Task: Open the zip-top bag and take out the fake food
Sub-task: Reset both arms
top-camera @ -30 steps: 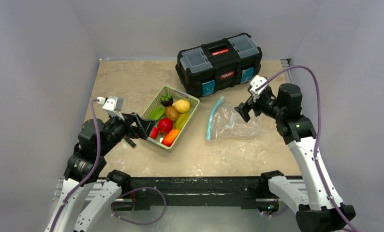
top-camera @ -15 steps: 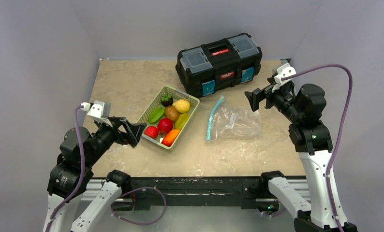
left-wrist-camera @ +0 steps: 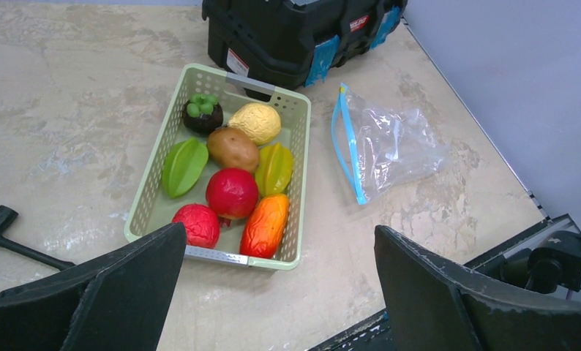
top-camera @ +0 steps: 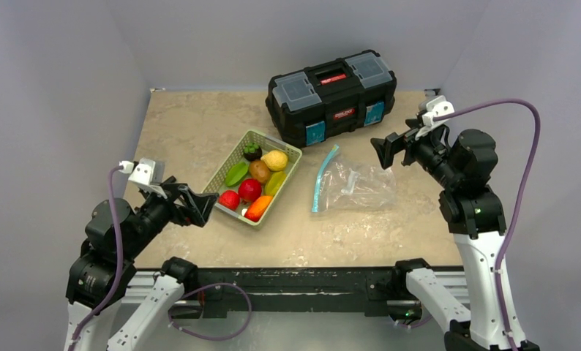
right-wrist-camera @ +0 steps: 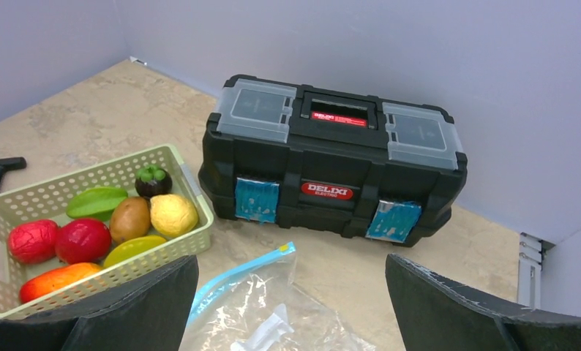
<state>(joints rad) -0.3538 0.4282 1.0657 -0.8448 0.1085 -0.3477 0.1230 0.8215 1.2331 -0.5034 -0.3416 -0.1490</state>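
- Beige, stone-patterned surface carries everything, with grey walls on three sides.
- Black toolbox with grey lid compartments and a red label stands shut at the far edge, right of centre.
- Pale green lattice basket sits near the middle, set at an angle, one corner close to the toolbox.
- Clear zip-top bag lies flat on the surface just right of the basket and apart from it, in front of the toolbox. Its teal zip strip faces the basket.
- Fake food is all in the basket, none in the bag: a green star fruit, a yellow-green star fruit, an orange piece, a smooth red piece, a crinkled red piece, a brown piece, a lumpy yellow piece and a dark fruit with a green top.
- Left pincer hangs near the basket's near-left corner, its fingers wide apart and holding nothing.
- Right pincer hangs above the bag's far right side, fingers likewise spread and empty.
- Black T-shaped tool lies on the surface left of the basket.
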